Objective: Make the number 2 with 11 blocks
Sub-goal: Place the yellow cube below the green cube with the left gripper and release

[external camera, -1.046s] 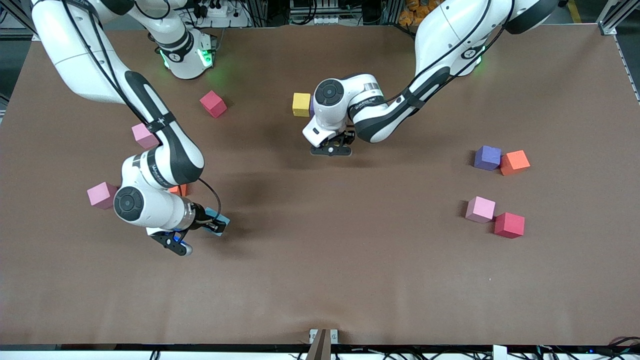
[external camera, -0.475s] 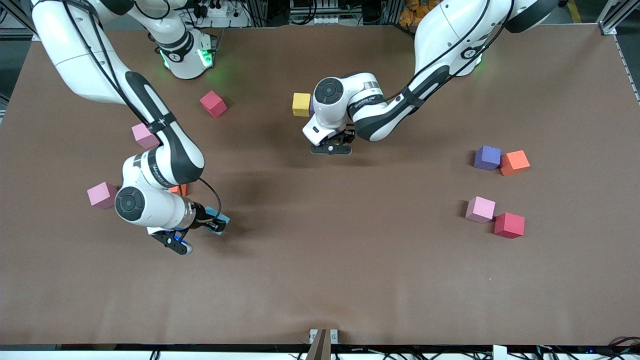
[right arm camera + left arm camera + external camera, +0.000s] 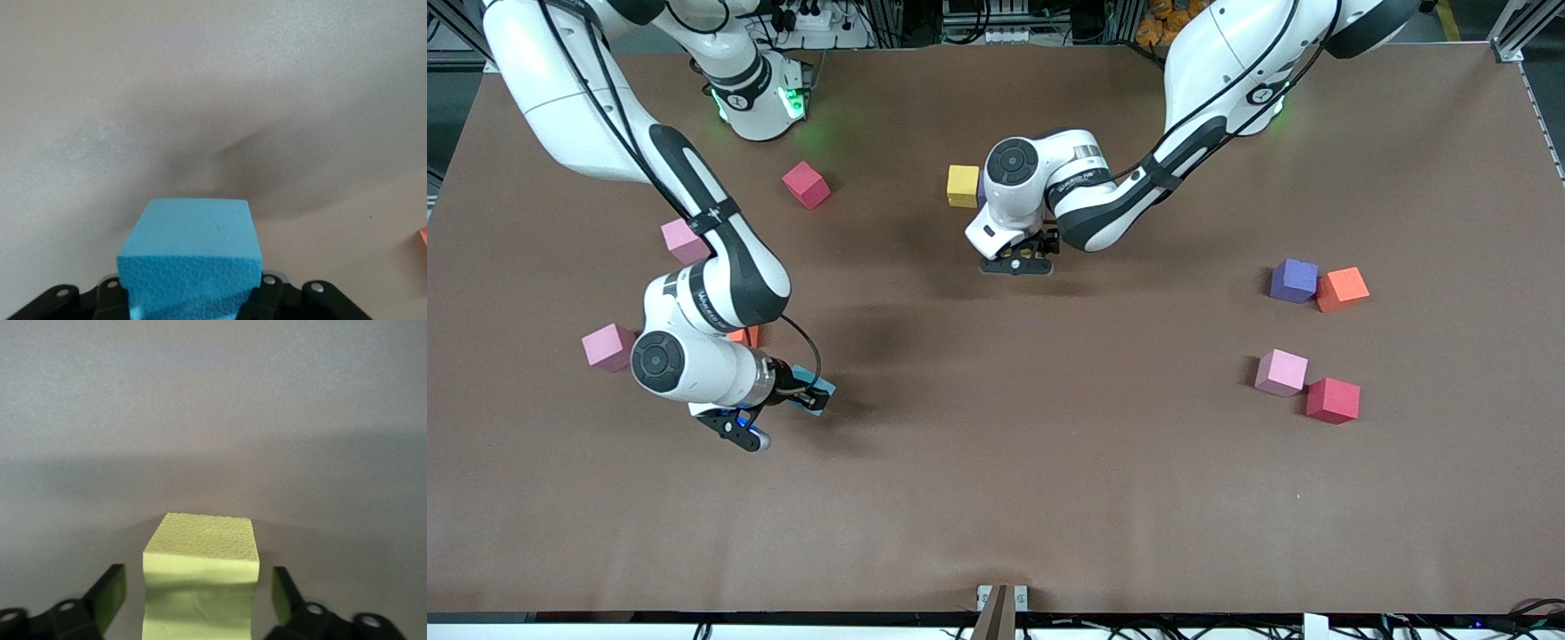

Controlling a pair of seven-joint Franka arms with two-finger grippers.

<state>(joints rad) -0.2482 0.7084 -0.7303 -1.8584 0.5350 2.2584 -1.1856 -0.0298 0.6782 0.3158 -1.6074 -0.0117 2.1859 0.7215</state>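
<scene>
My left gripper (image 3: 1018,260) is low over the table's middle, just nearer the front camera than a yellow block (image 3: 963,186). In the left wrist view its fingers (image 3: 107,597) stand open on either side of another yellow block (image 3: 200,573), with a gap at each side. My right gripper (image 3: 805,396) is shut on a light blue block (image 3: 815,392) toward the right arm's end; the right wrist view shows this block (image 3: 190,257) clamped between the jaws. No number 2 shows in any view.
Loose blocks lie about: red (image 3: 807,184), pink (image 3: 685,241), pink (image 3: 608,346) and orange (image 3: 744,337) toward the right arm's end. Purple (image 3: 1294,280), orange (image 3: 1342,288), pink (image 3: 1281,372) and red (image 3: 1333,400) lie toward the left arm's end.
The left gripper has opened and let go of the yellow block. The right arm has barely shifted, still holding the light blue block.
</scene>
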